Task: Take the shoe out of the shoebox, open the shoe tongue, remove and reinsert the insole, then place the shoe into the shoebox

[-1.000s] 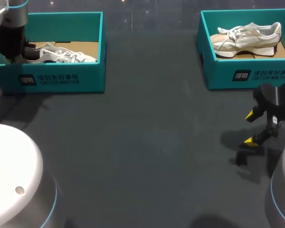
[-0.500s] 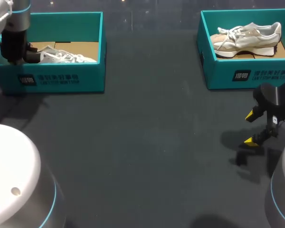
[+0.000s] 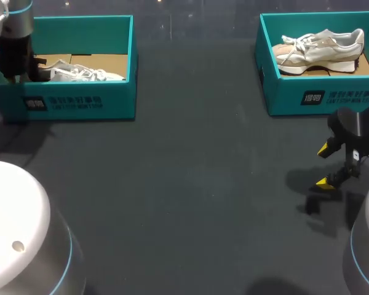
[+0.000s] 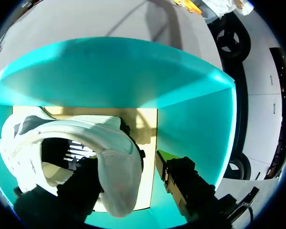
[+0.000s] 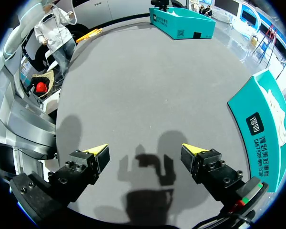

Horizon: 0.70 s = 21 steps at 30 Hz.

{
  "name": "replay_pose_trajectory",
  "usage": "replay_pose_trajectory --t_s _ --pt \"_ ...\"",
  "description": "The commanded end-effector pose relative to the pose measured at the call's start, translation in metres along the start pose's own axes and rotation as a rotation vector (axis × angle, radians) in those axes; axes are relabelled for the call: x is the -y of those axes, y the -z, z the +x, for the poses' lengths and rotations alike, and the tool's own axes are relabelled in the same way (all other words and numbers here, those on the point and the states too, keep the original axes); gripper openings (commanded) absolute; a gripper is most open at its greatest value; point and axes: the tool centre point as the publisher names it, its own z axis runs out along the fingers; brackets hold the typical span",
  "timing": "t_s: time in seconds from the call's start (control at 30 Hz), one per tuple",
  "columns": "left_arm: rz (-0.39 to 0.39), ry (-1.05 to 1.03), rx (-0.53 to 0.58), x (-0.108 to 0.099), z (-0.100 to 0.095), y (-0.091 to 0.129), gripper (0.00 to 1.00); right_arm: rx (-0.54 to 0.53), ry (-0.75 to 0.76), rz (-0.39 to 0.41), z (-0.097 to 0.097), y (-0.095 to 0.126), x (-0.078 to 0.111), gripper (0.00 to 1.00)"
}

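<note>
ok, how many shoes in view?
2. One white sneaker in the left teal shoebox, one beige-and-white sneaker in the right teal shoebox. Box walls could hide more.

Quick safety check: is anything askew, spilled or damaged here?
Nothing stands out. The left shoe lies in the left box, the right shoe in the right box, both boxes undamaged. The left gripper straddles the left shoe's heel; the right gripper hangs open above the table.
</note>
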Motion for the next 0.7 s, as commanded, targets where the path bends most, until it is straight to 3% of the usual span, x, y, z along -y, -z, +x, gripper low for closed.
replay_pose_trajectory --t_s 0.03,0.1,0.27,0.43,0.7 --pt "-0.012 -0.005 0.018 0.006 0.006 0.012 0.67 0.003 -0.001 0.003 0.002 0.0 0.0 1.0" --pt "-0.02 -0.001 0.036 0.006 0.006 0.02 0.82 0.003 -0.001 0.003 0.002 0.0 0.0 1.0" --pt "-0.035 -0.002 0.098 0.011 0.007 0.043 0.85 0.003 -0.001 0.003 0.002 0.0 0.0 1.0" --pt "-0.07 0.007 0.137 0.016 0.006 0.071 1.0 0.003 -0.001 0.003 0.002 0.0 0.0 1.0" --pt "-0.088 0.017 0.15 0.026 0.007 0.114 1.0 0.003 -0.001 0.003 0.002 0.0 0.0 1.0"
